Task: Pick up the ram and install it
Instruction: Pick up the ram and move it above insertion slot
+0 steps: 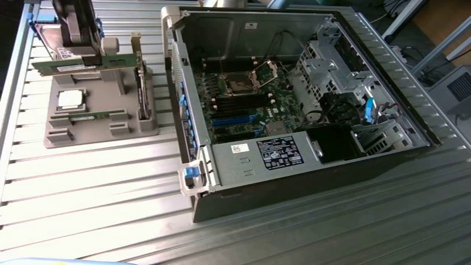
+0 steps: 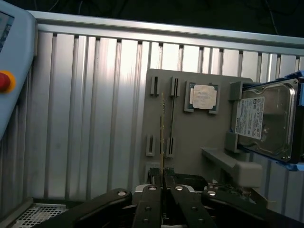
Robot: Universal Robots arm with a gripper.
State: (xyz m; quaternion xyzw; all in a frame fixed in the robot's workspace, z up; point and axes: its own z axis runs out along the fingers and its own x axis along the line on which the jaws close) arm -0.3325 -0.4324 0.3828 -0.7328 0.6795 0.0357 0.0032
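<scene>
Nearest the onlooker, the ribbed metal table (image 1: 96, 210) is bearing the open computer case (image 1: 243, 202). Its raised side wall could be catching a stick carried too low, and a misaligned descent could be jamming the board against the narrow black slots (image 1: 243, 102) near the centre. Sheet steel is framing the cavity, the dull grey power supply lying flat at six o'clock. Farther off, towards ten o'clock, the matte grey moulded tray (image 1: 136, 130) is carrying a second green stick (image 1: 88, 116) upright in its holders and a square silver chip (image 1: 71, 99). Above the tray, at eleven o'clock, the fingers (image 1: 90, 59) are closing firmly on the ram (image 1: 118, 62), a thin, straight-edged green board. Being pinched across its thin faces, it could be pivoting or slipping under uneven pressure; a knock against the neighbouring tray post could be starting that twist.
</scene>
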